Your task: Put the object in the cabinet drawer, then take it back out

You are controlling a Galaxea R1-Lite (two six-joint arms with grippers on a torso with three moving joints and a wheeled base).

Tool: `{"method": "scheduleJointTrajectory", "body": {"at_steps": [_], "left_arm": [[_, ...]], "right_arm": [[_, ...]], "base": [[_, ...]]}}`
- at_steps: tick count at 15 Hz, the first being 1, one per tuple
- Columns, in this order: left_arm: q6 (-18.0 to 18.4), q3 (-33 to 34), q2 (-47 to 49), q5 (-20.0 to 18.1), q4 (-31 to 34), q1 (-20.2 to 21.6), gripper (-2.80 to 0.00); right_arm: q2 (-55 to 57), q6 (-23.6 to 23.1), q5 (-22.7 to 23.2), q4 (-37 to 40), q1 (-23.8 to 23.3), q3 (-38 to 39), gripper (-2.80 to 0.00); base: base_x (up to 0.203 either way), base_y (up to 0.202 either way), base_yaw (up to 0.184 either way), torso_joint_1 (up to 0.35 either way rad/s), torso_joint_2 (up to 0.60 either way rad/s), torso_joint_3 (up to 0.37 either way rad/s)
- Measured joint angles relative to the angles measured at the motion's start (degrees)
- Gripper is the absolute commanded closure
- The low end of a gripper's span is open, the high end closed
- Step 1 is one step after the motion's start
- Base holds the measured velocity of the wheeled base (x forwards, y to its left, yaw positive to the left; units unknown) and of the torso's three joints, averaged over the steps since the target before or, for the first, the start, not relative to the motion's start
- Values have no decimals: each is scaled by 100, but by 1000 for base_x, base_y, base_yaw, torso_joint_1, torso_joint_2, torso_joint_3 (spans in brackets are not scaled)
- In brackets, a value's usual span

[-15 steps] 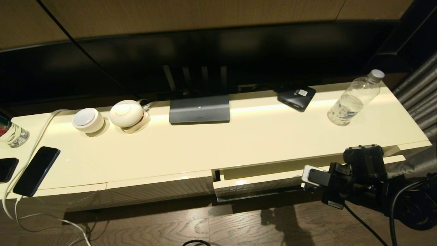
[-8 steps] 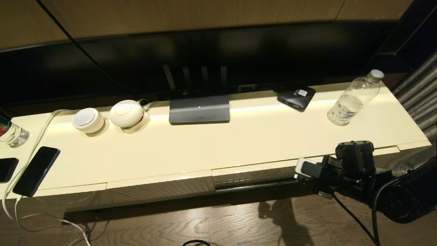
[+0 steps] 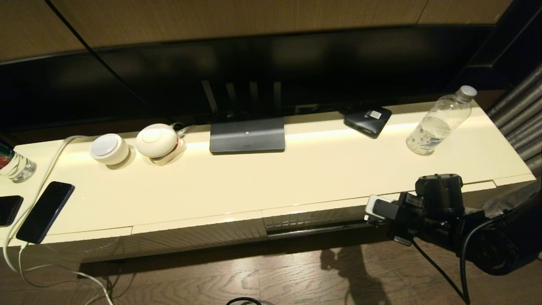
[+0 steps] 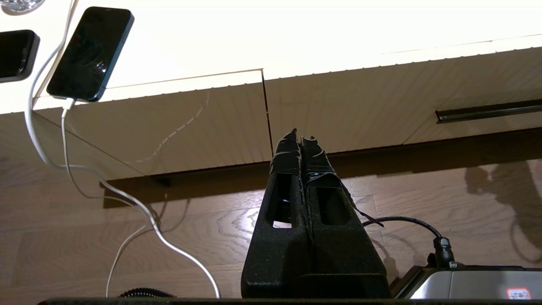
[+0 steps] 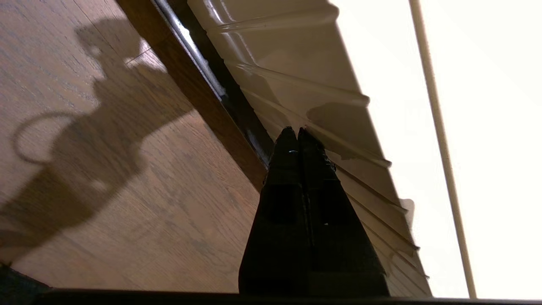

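Seen from the head camera: a long glossy cream tabletop [image 3: 296, 178] on a low cabinet, below a dark television. Standing upright near the far right end, a small clear water bottle [image 3: 439, 122] with a pale cap, well apart from any gripper and out in the open on the cabinet top. Judged from that placement, either waiting to go in or already brought back out; not possible to tell which from this moment alone.

Below the front edge, right of centre, the cabinet drawer [image 3: 315, 217], its finely ribbed front flush with the neighbouring ribbed panel [image 3: 199, 237], so shut, with nothing of its inside on show.

Right gripper [image 5: 295, 132] low in front of the drawer's right end, fingers pressed fully together, holding nothing. In the right wrist view, tips at or just short of the ribbed front near its dark lower edge; contact not certain. Probably placed there to push the drawer home or to hook it open.

Left gripper [image 4: 300, 137] parked low and to the left, fingers likewise together and empty, pointing at the ribbed panels above the wooden floor [image 3: 275, 279].

Elsewhere on the tabletop: two round white devices [image 3: 139, 145] left of centre, a grey router, a small black box [image 3: 367, 120], a dark phone [image 3: 45, 212] on a white cable [image 3: 51, 161] at the left, and a glass bottle [image 3: 12, 163] at the far left edge.
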Motion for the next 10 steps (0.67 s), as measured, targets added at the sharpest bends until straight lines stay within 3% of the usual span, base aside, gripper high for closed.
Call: {"method": "scheduleJointTrajectory", "body": {"at_steps": [3,10], "left_arm": [[0,0,0,0,0,2,0],[2,0,0,0,0,2,0]], "right_arm": [[-647,6,22,318,-44,387,0],[-3649,482,118,2348,-443,1285,0]], "base": [[0,0,0,0,0,0],[0,0,0,0,0,0]]}}
